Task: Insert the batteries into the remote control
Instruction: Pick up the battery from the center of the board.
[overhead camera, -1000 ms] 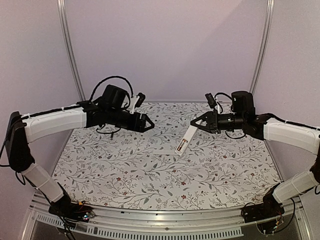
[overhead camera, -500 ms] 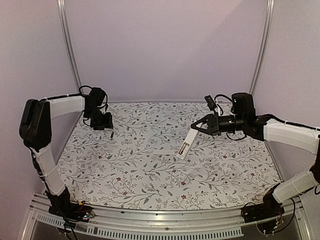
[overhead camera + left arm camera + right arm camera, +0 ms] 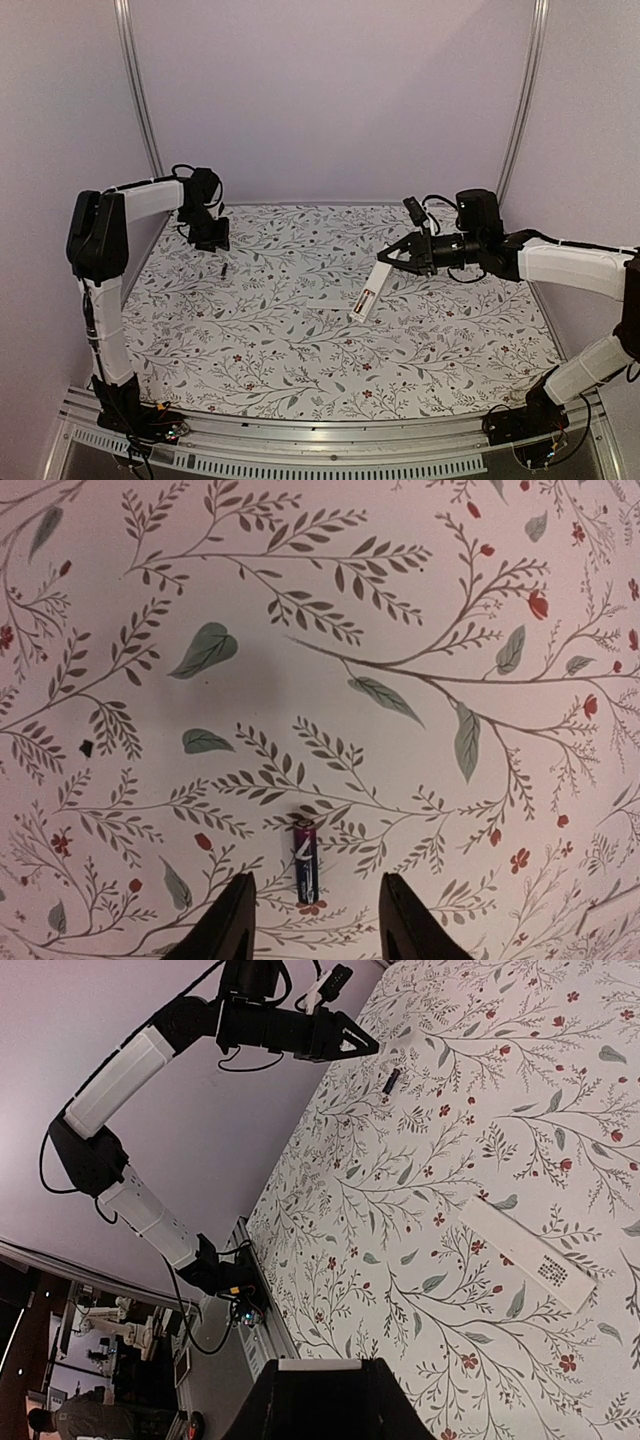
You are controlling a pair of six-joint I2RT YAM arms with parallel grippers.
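Pretty much twin builds: the left arm (image 3: 150, 195) and right arm (image 3: 565, 265) had white shell links with black joints and wrists. Loose black cables (image 3: 432, 200) looped off the wrists. The left gripper (image 3: 315, 920) had black, tapered fingers (image 3: 228, 925).

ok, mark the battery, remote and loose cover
battery (image 3: 306, 862): left wrist view, mid-body.
remote control (image 3: 370, 290): top external view, middle of the white bar.
cover piece (image 3: 525, 1253): right wrist view, centre of the flat strip.

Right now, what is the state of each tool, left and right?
Left tool: open, empty, over a battery.
Right tool: shut on the remote control.
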